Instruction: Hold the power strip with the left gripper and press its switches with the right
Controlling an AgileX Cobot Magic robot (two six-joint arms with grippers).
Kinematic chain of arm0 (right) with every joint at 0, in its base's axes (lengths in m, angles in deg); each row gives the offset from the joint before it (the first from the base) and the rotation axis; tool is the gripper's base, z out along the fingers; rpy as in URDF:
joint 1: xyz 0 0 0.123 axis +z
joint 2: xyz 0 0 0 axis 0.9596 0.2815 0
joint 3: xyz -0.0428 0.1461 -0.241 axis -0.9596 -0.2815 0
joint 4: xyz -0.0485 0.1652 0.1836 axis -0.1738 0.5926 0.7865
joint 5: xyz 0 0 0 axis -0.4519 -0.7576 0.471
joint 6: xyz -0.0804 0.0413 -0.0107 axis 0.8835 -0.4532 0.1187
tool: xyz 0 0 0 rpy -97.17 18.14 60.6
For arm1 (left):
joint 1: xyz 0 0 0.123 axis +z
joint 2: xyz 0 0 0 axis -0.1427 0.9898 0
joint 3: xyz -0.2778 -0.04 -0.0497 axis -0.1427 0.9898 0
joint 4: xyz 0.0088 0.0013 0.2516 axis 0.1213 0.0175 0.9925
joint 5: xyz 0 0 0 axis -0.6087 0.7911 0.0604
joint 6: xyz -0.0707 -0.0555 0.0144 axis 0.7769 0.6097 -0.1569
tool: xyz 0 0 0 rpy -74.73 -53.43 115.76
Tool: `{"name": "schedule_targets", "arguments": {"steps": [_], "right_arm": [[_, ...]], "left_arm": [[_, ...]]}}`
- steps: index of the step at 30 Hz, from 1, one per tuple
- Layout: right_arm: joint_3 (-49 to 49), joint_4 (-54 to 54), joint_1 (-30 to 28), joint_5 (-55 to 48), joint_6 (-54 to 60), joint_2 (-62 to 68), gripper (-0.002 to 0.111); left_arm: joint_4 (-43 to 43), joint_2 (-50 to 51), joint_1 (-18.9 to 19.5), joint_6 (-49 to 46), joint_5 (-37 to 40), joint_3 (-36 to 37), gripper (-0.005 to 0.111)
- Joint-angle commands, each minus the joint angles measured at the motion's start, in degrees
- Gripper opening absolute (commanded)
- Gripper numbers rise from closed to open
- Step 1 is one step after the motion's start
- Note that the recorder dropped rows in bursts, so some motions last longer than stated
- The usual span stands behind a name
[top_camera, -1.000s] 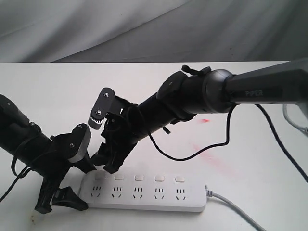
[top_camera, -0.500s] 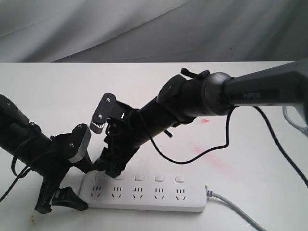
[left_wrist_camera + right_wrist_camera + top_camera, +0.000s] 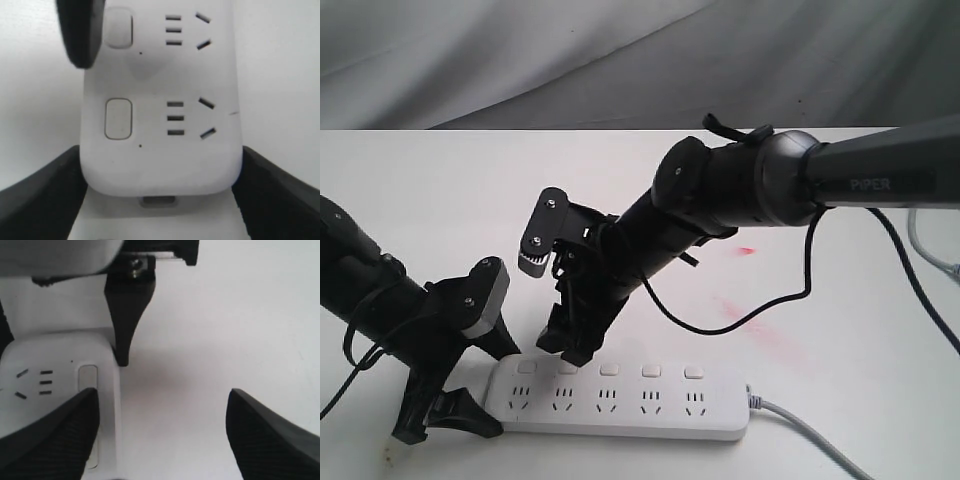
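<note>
The white power strip [image 3: 630, 405] lies along the table's near edge, its switches [image 3: 609, 369] in a row above the sockets. My left gripper [image 3: 488, 385] is shut on the strip's left end, one black finger against each long side [image 3: 45, 195]. In that wrist view the strip [image 3: 160, 155] fills the gap between them. My right gripper [image 3: 568, 346] is open and hangs just above the second switch from the left [image 3: 567, 368]. In the right wrist view one of its fingers [image 3: 55, 440] is over the switch row [image 3: 87, 377] and the other is over bare table.
The strip's grey cord [image 3: 805, 428] runs off to the lower right. The right arm's black cable [image 3: 760, 310] loops over the reddish smears [image 3: 765, 325] on the table. Another grey cable [image 3: 928, 250] sits at the far right edge.
My right gripper has shifted to the right along the switch row, from beside the first switch to above the second. The left gripper and the strip have not moved.
</note>
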Motion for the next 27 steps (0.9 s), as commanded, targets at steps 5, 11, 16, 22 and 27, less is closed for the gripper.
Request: {"name": "schedule_targets", "arguments": {"steps": [5, 11, 16, 22, 27], "right_arm": [[-0.2, -1.7, -1.7, -4.2, -3.1, -0.5, 0.062], [-0.2, -1.7, -1.7, -4.8, -3.1, -0.5, 0.062], [-0.2, -3.2, -1.4, -4.9, -3.1, -0.5, 0.062], [-0.2, -3.6, -1.4, -3.6, -3.1, -2.3, 0.063], [-0.2, -3.0, -1.4, -2.3, -3.1, -4.2, 0.063]], "left_arm": [[2.1, 0.2, -0.2, 0.1, -2.9, 0.5, 0.063], [2.1, 0.2, -0.2, 0.1, -2.9, 0.5, 0.063], [2.1, 0.2, -0.2, 0.1, -2.9, 0.5, 0.063], [2.1, 0.2, -0.2, 0.1, -2.9, 0.5, 0.063], [2.1, 0.2, -0.2, 0.1, -2.9, 0.5, 0.063]]}}
